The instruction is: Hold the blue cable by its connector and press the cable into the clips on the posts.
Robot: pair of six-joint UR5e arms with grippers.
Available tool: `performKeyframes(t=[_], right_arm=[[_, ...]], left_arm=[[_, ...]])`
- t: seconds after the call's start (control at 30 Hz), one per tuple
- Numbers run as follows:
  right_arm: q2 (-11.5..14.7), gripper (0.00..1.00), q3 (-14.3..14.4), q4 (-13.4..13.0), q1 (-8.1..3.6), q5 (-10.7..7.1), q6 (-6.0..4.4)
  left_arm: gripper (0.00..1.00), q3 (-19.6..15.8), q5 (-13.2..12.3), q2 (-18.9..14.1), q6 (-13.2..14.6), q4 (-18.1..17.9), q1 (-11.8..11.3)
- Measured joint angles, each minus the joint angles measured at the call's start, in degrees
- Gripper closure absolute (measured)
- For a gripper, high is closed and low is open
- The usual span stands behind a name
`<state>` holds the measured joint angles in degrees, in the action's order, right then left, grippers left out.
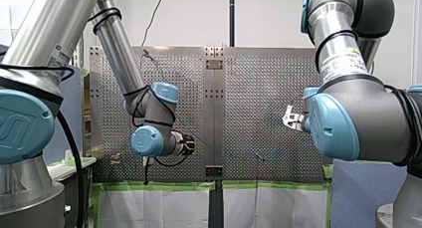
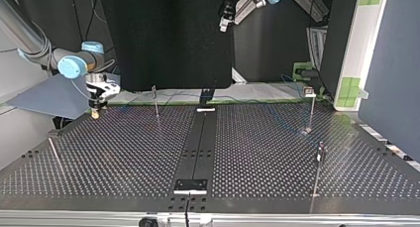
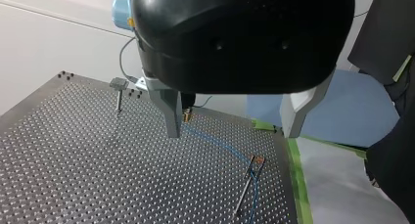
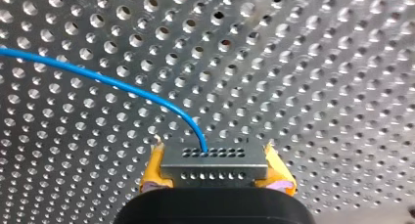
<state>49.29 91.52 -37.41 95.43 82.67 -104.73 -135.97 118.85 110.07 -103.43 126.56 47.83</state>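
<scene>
In the right wrist view my right gripper [image 4: 215, 182] is shut, its yellow pads [image 4: 152, 172] clamped on the grey connector [image 4: 213, 164]. The blue cable [image 4: 98, 79] leaves the connector and curves away over the perforated table. At the top view's left, my right gripper [image 2: 95, 113] hangs just above the table's far edge. My left gripper [image 3: 236, 131] is open, its metal fingers [image 3: 171, 111] wide apart with nothing between them. Below it the blue cable [image 3: 220, 145] runs to a post with a clip [image 3: 255, 163]. My left gripper [image 2: 227, 20] is high above the table.
Thin posts stand on the perforated table [image 2: 124, 157]: one near the far middle [image 2: 155, 102], two toward the top view's right [image 2: 311, 108] [image 2: 320, 160]. Another clip post [image 3: 119, 86] stands ahead of my left gripper. A black rail [image 2: 198, 147] runs down the middle.
</scene>
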Motion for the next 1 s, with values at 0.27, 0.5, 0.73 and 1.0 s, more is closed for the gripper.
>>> performKeyframes(t=[0.27, 0.5, 0.73, 1.0], right_arm=[[3.6, 0.98, 2.3, -0.5, 0.94, 0.28, 0.62], [4.3, 0.98, 2.5, -0.5, 1.28, 0.30, 0.89], [4.4, 0.98, 2.5, -0.5, 1.30, 0.30, 0.91], [4.4, 0.98, 2.5, -0.5, 1.30, 0.31, 0.91]], left_arm=[[0.00, 0.6, -0.7, 0.0, 2.3, 1.6, -0.7], [0.00, 0.8, -0.8, 0.0, 2.6, 1.8, -1.0], [0.00, 0.8, -0.8, 0.0, 2.6, 1.8, -1.0], [0.00, 0.8, -0.8, 0.0, 2.6, 1.8, -1.0]])
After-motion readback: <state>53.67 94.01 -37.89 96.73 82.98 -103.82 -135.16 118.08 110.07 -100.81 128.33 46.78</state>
